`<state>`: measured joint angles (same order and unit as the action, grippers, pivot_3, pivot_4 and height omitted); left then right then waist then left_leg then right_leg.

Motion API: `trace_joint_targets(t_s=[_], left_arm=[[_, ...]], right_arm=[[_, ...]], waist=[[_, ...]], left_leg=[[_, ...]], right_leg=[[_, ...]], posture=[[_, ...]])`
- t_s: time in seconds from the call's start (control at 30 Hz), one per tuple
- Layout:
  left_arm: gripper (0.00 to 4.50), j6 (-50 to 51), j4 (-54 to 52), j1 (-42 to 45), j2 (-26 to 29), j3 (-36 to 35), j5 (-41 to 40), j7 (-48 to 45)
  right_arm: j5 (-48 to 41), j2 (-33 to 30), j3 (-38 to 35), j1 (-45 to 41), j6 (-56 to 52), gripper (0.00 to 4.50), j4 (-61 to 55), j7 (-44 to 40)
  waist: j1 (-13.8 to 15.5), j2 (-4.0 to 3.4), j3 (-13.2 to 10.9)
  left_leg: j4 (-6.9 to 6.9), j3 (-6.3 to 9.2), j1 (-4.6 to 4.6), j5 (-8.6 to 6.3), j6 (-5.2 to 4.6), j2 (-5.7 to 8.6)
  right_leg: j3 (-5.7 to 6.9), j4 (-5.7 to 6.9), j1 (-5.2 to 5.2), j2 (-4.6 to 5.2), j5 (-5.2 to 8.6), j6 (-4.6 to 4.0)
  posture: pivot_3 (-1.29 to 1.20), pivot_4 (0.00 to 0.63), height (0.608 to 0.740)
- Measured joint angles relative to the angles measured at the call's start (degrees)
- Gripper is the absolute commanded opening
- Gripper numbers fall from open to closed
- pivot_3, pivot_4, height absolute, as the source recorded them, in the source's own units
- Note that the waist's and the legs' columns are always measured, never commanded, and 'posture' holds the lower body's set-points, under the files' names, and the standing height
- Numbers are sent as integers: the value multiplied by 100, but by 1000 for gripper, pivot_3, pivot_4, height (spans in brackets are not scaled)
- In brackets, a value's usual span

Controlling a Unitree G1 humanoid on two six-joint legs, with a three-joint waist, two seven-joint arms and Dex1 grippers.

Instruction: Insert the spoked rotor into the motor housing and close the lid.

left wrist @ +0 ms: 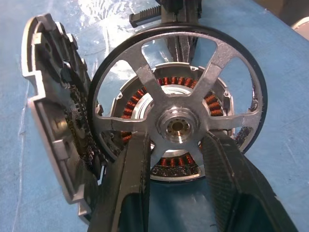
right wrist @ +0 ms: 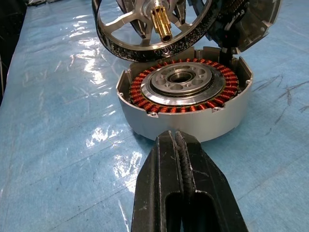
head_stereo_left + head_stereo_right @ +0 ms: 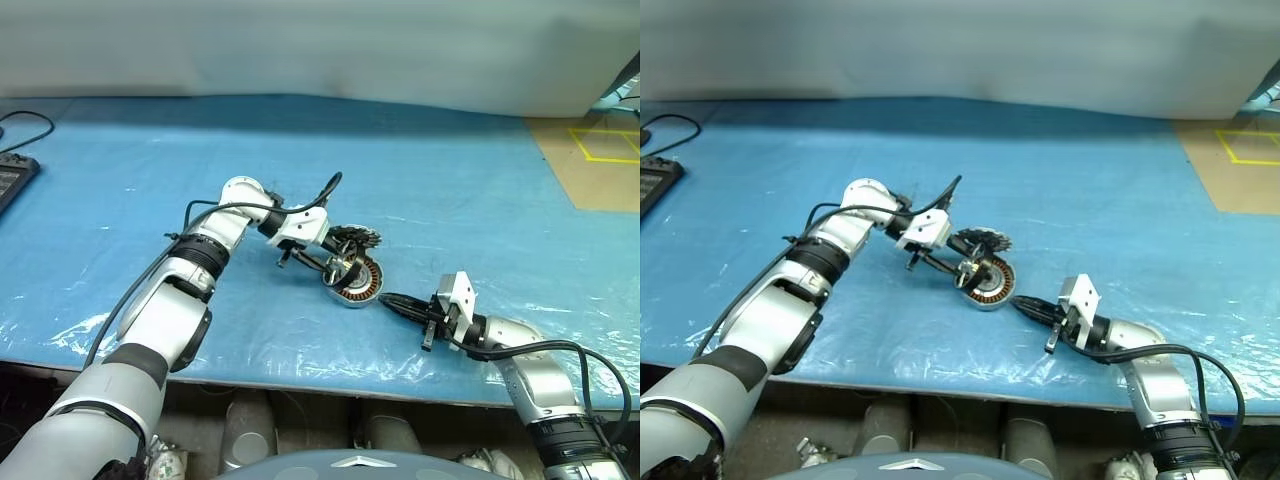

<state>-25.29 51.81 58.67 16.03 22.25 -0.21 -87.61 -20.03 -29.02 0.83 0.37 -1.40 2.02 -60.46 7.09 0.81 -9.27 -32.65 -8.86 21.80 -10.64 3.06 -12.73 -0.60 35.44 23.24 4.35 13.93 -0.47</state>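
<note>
No readable text, label, brand or number anywhere. Nothing legible on the motor parts or on the blue sheet near either gripper.

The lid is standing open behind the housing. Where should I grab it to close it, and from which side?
Take the lid by its free outer rim, coming from the side away from the motor housing. It stands nearly on edge beside the can, toothed inner face toward the spoked rotor in the left gripper, so only the back and rim look reachable.
</note>
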Motion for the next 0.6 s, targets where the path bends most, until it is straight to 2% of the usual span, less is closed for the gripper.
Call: trace_joint_targets(t_s=[0.1, 0.3, 0.6], left_arm=[[1177, -72, 117, 39, -69, -6, 77, 120], [3153, -225, 323, 124, -108, -32, 217, 337], [3153, -349, 342, 146, -118, -175, 227, 310]], right_arm=[[14, 3, 0, 2, 9, 0, 1, 17], [62, 5, 0, 1, 12, 0, 4, 66], [95, 29, 1, -12, 13, 0, 12, 130]], waist=[[-1, 0, 0], [-1, 0, 0], [0, 0, 0]], left_leg=[[0, 0, 0, 0, 0, 0], [1, 1, 1, 0, 0, 0], [3, 2, 1, -1, 1, 0]], right_leg=[[0, 0, 0, 0, 0, 0], [0, -1, 0, 0, -1, 2], [3, -3, 0, 0, 0, 1]], posture=[[0, 150, 740], [0, 150, 740], [0, 150, 740]])
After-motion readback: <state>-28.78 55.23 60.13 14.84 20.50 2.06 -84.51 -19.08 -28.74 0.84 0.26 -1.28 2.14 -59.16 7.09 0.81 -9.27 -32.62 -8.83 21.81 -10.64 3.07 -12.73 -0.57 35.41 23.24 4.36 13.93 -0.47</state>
